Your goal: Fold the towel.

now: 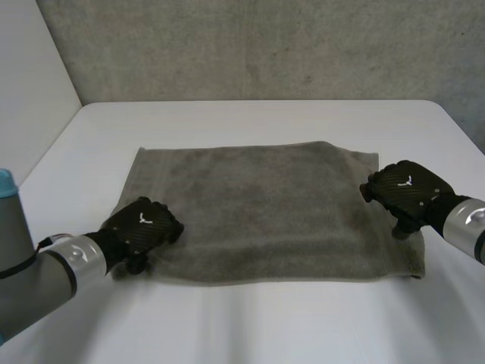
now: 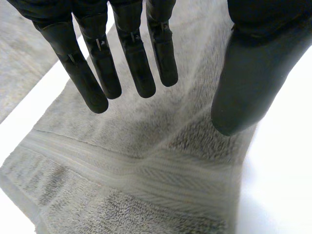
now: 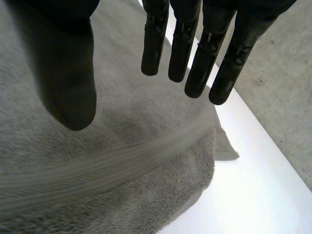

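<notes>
Lying flat, towel (image 1: 265,212) beneath left hand (image 1: 144,225) and right hand (image 1: 405,193), both straight-fingered, unclenched, at its opposite ends.

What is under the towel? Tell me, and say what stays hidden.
The white table, bare on every side of the towel. The cloth lies flat, but it covers whatever is directly beneath. The left hand and right hand are over its ends.

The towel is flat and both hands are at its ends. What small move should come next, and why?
The towel lies flat, unfolded, on the table. The left hand is over its near left corner, the right hand over its right edge; both have straight fingers holding nothing. So probably: lower both hands and pinch the cloth there.
</notes>
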